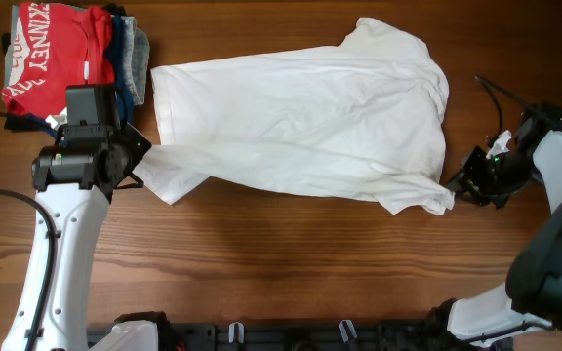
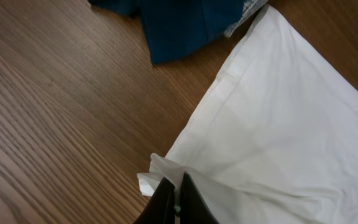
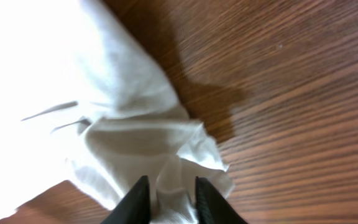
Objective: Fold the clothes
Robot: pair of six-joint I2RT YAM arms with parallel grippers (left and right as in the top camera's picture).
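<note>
The white T-shirt point(image 1: 301, 117) is lying spread across the bench point(image 1: 261, 263). One lower corner is being pinched by the fully closed left hand point(image 2: 176, 185), the other lies loose between the fingers of the nearly closed right hand point(image 3: 171, 182), likely so that both can be lifted together for a fold.

The left arm point(image 1: 59, 244) is extended up from the near edge of the desk, its wrist is turned inward, and the left hand point(image 1: 142, 166) is pointed to the right with its fingers point(image 2: 161, 202) pressed together on a hem corner of the white T-shirt point(image 1: 301, 117). The right arm point(image 1: 554, 263) is folded back over itself and its right hand point(image 1: 460, 183) is aimed to the left, held low. Its fingers point(image 3: 137, 200) are set narrowly apart, with a bunched corner of the cloth lying loose between them.
</note>
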